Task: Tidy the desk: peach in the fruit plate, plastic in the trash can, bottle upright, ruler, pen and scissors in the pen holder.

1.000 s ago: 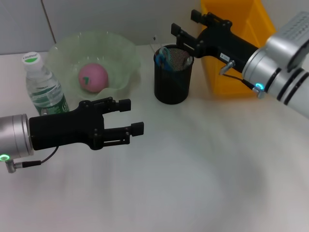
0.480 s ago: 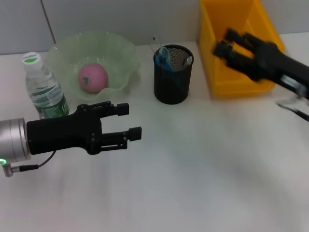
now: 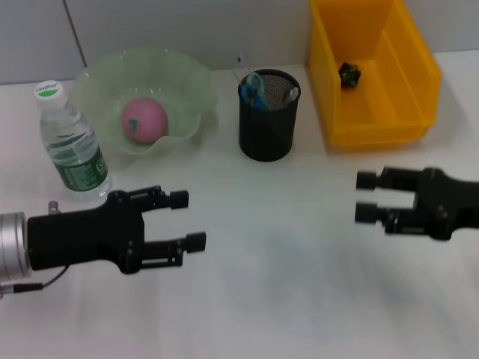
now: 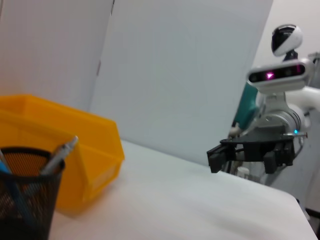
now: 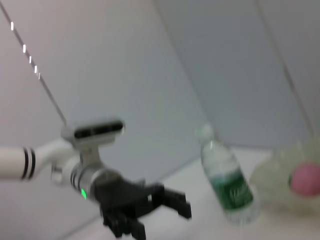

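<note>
Step in hand: by my reading the tidying is all but done — both arms hover empty over the bare counter (image 3: 284,299), nothing left loose on it.
Next move: likely just parking the arms; no grasp seems called for.
Trash can (image 3: 404,123): one, yellow, at the far right, a small dark scrap inside.
Fruit plate (image 3: 97,82): one, holding one peach (image 3: 144,120).
Bottle (image 3: 71,146): one, upright, near left of the plate.
Pen holder (image 3: 267,127): one, between plate and can — scissors (image 3: 253,88) and a pen (image 3: 290,94) inside; ruler not discernible.
Left end effector (image 3: 187,221): fingers spread, empty.
Right end effector (image 3: 365,197): fingers apart, empty.
</note>
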### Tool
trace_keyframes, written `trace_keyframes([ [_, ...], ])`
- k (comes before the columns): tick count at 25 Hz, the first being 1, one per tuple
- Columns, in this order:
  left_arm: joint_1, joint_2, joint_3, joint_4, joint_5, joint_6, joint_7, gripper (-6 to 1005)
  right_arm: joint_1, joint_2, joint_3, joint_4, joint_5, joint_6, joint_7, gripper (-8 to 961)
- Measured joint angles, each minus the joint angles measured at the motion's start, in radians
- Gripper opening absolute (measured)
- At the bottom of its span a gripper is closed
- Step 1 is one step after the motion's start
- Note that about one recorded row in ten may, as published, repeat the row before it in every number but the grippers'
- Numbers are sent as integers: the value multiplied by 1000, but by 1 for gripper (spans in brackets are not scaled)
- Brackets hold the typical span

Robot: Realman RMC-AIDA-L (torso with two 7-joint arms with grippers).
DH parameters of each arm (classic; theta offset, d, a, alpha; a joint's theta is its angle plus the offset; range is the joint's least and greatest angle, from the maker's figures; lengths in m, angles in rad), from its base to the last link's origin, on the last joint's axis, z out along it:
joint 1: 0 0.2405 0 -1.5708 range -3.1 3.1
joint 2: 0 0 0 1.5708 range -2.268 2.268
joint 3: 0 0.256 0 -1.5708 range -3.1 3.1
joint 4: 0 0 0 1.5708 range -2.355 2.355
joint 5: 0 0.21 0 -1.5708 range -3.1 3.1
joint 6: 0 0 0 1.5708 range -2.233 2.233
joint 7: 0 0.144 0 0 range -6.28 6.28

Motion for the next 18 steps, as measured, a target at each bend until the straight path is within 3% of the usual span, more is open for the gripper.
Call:
trace_keyframes([
  [8, 0, 2, 10, -6, 40, -1, 0, 792, 23, 12, -5, -1, -60, 7, 3, 731],
  [18, 5, 20, 4, -8, 40, 35, -9, 792, 40, 29, -6, -1, -81, 18, 0, 725],
])
